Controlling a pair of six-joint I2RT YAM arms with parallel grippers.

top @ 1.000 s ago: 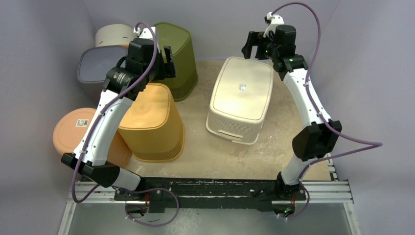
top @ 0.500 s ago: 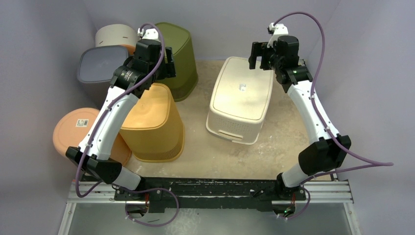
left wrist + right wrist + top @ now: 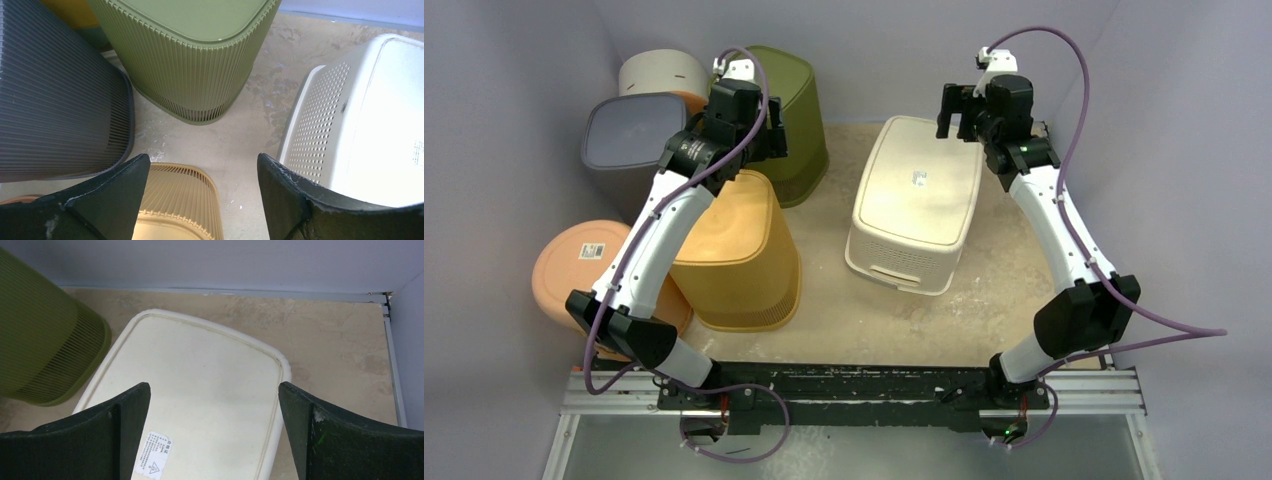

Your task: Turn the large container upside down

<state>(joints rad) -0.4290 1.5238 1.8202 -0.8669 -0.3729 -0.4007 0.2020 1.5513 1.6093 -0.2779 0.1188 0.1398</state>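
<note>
The large cream perforated container (image 3: pixel 919 200) stands in the middle of the table with its flat base up and a small label on it. It also shows in the left wrist view (image 3: pixel 370 125) and the right wrist view (image 3: pixel 200 380). My right gripper (image 3: pixel 956 108) hangs open and empty above its far end (image 3: pixel 214 387). My left gripper (image 3: pixel 771 128) is open and empty, above the gap between the olive green and yellow bins.
An olive green ribbed bin (image 3: pixel 789 110), a yellow bin (image 3: pixel 734 250), a grey bin (image 3: pixel 629 135), a beige round bin (image 3: pixel 659 72) and an orange round bin (image 3: pixel 574 265) crowd the left side, all base up. Walls close the back and sides.
My right gripper has moved a little to the right, over the cream container's far end. My left gripper has shifted slightly right. The containers have not moved.
</note>
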